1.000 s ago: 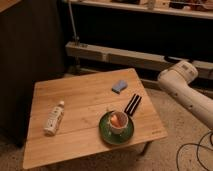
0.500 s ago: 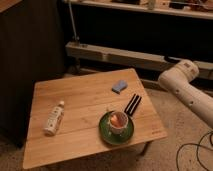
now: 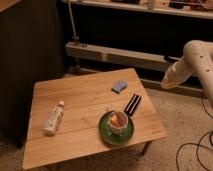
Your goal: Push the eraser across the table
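Observation:
The eraser (image 3: 132, 105) is a small black oblong block with a pale stripe. It lies on the right part of the light bamboo table (image 3: 75, 95), just beyond the cup. A white arm segment (image 3: 186, 65) hangs in the air to the right of the table, above the floor and well apart from the eraser. My gripper does not show; only this arm segment is in the camera view.
A cup (image 3: 117, 121) stands on a green saucer (image 3: 116, 134) near the front right edge. A small light-blue pad (image 3: 119, 86) lies behind the eraser. A white bottle (image 3: 54, 118) lies at the left. A dark cabinet (image 3: 25, 60) stands left, and cables (image 3: 192, 150) lie on the floor.

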Tool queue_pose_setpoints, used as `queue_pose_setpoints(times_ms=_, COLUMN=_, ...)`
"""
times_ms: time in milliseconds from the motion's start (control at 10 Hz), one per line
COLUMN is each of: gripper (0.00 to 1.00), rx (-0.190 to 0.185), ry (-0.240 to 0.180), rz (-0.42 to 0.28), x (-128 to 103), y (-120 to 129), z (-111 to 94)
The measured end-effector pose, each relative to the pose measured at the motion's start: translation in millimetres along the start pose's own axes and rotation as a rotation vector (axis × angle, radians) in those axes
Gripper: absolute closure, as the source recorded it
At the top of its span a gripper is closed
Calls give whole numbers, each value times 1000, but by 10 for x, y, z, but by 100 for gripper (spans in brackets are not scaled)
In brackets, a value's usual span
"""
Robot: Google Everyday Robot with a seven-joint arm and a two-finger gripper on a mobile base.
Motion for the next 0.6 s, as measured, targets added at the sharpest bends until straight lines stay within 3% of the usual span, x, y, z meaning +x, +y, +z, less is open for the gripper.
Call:
queue_pose_setpoints(times_ms=200, gripper=96, rx=30, ry=-2, rz=53, x=88, y=112, z=-218)
queue_pose_setpoints(times_ms=300, gripper=96, rx=29, ry=13, rz=55, x=113, y=130, z=-232)
queue_pose_setpoints(times_ms=400, gripper=96, rx=-53, ry=151, rz=-44, x=97, y=-59, z=182)
queue_pose_setpoints(times_ms=500, gripper=96, rx=-92, ry=167, rz=-110, x=-119, y=-168, z=509)
queue_pose_setpoints(times_ms=600, gripper=96, rx=-68, ry=127, rz=-107, x=-273, y=-152, z=580)
